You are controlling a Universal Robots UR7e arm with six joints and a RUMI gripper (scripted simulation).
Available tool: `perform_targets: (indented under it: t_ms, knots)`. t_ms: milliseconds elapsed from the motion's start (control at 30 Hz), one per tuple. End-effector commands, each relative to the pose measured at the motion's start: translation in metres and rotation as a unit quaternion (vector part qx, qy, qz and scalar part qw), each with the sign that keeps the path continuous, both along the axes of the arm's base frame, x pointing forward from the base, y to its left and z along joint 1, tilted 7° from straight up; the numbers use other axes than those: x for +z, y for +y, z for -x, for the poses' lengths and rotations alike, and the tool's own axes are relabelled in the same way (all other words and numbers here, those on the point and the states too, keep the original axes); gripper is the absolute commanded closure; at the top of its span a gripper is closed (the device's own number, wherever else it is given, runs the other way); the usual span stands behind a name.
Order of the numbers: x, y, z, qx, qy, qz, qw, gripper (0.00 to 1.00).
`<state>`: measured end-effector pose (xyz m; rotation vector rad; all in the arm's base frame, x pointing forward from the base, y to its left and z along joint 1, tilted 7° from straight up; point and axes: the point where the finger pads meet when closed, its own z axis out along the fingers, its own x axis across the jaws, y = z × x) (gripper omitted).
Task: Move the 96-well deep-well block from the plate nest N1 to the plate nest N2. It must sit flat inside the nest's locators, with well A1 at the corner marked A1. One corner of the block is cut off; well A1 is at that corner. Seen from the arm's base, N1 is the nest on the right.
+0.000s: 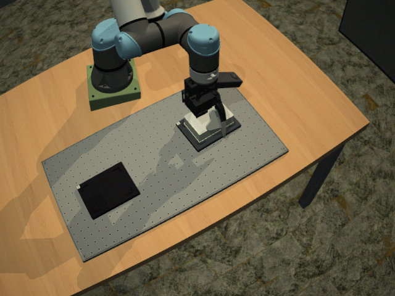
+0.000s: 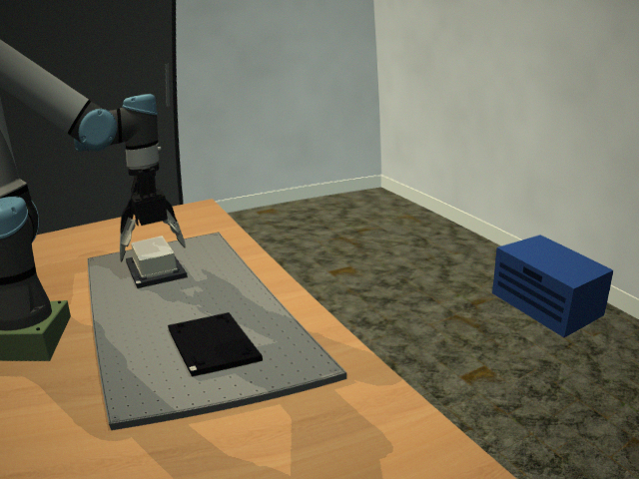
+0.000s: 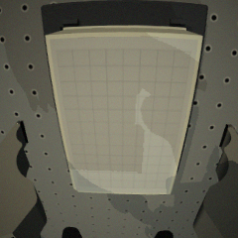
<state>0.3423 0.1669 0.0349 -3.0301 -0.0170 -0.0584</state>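
The deep-well block [image 1: 203,122] sits in its nest [image 1: 198,143] directly under the gripper [image 2: 151,238] — fingers spread wide, holding nothing — long axis crossing the gap between them.

Grey tubular arm [image 1: 149,30], light-blue joint caps, black hand [image 1: 205,126], green base plate [image 1: 134,95].

No text or label can be read anywhere.

block's cut corner [image 3: 185,32] indistinct, nest markings unreadable
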Motion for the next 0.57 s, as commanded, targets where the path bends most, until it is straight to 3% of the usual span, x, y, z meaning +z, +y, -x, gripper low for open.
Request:
perform_targets:
  t_ms: [0, 200, 533]
  knots:
    - [0.012, -0.001, 0.000, 0.000, 0.000, 0.000, 1.000, 0.00]
    - [0.026, -0.003, 0.001, 0.000, 0.000, 0.000, 1.000, 0.00]
    - [0.026, -0.003, 0.001, 0.000, 0.000, 0.000, 1.000, 0.00]
